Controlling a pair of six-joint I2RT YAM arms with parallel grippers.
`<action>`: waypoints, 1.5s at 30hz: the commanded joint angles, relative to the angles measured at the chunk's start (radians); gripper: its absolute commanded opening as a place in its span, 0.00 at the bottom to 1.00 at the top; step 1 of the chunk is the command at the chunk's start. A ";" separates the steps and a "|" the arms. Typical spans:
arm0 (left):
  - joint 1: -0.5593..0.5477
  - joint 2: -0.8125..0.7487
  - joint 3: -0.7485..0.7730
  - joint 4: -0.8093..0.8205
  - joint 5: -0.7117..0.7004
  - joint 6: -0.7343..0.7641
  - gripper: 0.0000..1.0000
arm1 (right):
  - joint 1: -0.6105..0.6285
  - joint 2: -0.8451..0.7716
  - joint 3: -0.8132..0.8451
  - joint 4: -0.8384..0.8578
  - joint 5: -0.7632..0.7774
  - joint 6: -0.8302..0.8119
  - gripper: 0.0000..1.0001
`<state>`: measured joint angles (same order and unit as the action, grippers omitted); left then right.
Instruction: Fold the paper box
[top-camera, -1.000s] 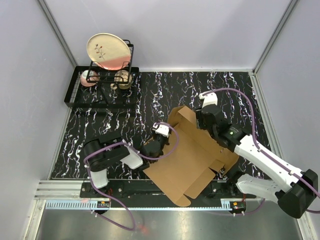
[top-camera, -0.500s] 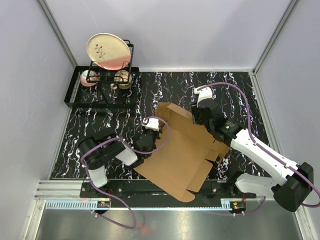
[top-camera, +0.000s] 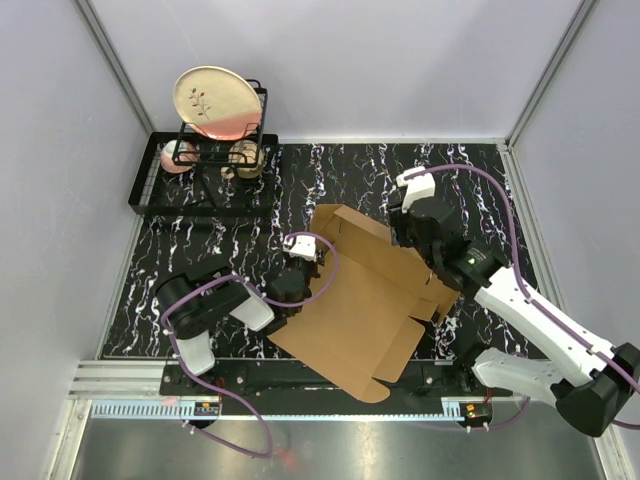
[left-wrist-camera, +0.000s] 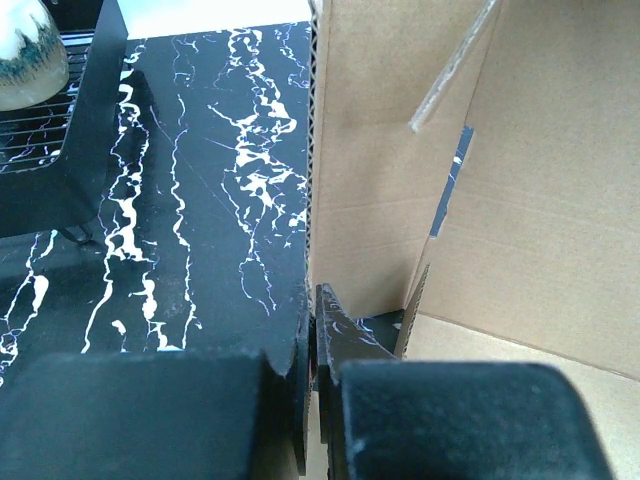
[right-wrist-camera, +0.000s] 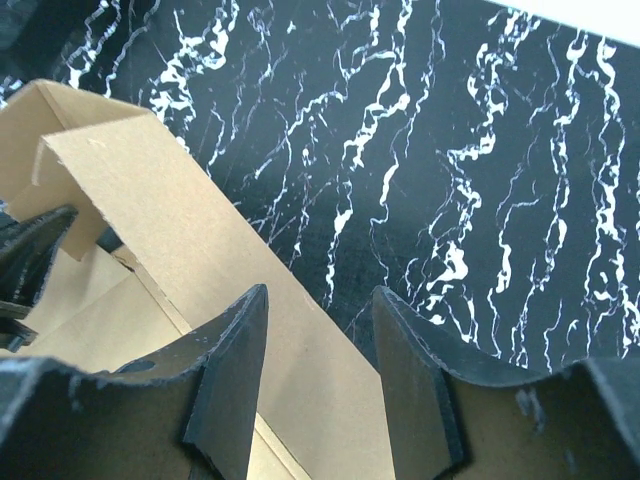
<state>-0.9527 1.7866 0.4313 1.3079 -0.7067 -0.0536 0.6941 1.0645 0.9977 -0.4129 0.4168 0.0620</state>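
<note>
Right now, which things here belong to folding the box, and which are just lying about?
For the job:
- paper box
- left arm's jaws, shut on the box's edge
- right arm's jaws, open over its far flap

Lying about:
- dish rack
- plate standing in it
- what look like a pink bowl and a brown cup

The left arm (top-camera: 215, 312) lies low at the lower left of the top view. Its elbow is folded back over the base and its forearm reaches right toward the centre. The left gripper (left-wrist-camera: 314, 335) is fully closed, its jaws pinched together on the edge of the box (top-camera: 350, 310).

The right arm (top-camera: 530, 315) stretches from the lower right corner up and left in a long diagonal, with its wrist bent down at centre right. The right gripper (right-wrist-camera: 320, 310) points mostly sideways and slightly down, and its two dark fingers (right-wrist-camera: 235, 380) stand apart, about half spread.
</note>
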 joint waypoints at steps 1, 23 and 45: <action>0.002 -0.030 -0.009 0.358 0.035 -0.014 0.00 | 0.022 -0.037 0.081 -0.012 -0.012 -0.056 0.53; -0.011 -0.044 -0.020 0.358 0.038 -0.014 0.00 | 0.163 0.078 0.085 -0.208 -0.029 -0.218 0.48; -0.029 -0.058 -0.037 0.358 0.027 -0.022 0.00 | 0.222 0.158 0.030 -0.070 0.348 -0.281 0.41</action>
<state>-0.9768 1.7550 0.4015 1.3083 -0.6865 -0.0616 0.8970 1.2163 1.0332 -0.5442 0.6285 -0.1768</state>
